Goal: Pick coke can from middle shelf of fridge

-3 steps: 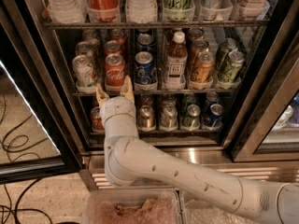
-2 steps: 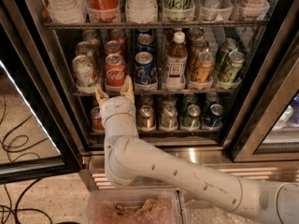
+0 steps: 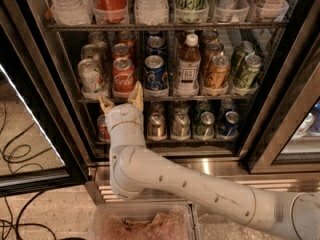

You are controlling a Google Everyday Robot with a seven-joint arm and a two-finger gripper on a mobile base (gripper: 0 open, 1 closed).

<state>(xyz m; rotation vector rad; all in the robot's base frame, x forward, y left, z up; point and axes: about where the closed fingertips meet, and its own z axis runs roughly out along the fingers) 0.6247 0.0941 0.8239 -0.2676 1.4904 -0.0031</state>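
Observation:
The coke can [image 3: 123, 75] is red with white script and a silver top. It stands at the front of its lane on the middle shelf [image 3: 165, 98] of the fridge [image 3: 280, 89], second lane from the left. My gripper [image 3: 121, 98] is just below and in front of the can, at the shelf's front edge. Its two tan fingertips [image 3: 136, 93] point up and are spread apart, open, with nothing between them. My white arm runs from the lower right up to the gripper.
A silver can [image 3: 91, 76] stands left of the coke can and a blue Pepsi can [image 3: 155, 72] stands right of it. Further right are a white-capped brown bottle [image 3: 188, 65], an orange can and green cans. Cans and stacked clear plastic cups fill the upper rack; small cans fill the lower one.

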